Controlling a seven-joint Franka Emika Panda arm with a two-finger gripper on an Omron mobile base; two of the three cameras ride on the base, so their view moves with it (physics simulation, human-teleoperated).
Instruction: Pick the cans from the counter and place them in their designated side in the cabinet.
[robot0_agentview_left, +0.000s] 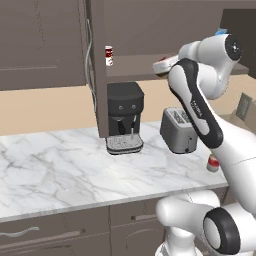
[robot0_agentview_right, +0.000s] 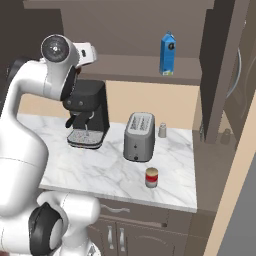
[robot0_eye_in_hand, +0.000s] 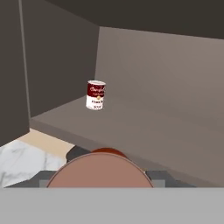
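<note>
Item: dark red-brown can (robot0_eye_in_hand: 101, 168), rigid, light, likely slick-sided, seemingly clamped in the gripper (robot0_agentview_left: 162, 67) jaws by its round wall at the cabinet shelf (robot0_eye_in_hand: 144, 131).

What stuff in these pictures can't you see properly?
- Hand view: the held can is cut off by the bottom edge, so its label is unseen. It also hides how the gripper clamps it.
- Left base view: the arm covers part of the counter can and most of the blue carton.
- Hand view: the writing on the white can is too small to read.
</note>
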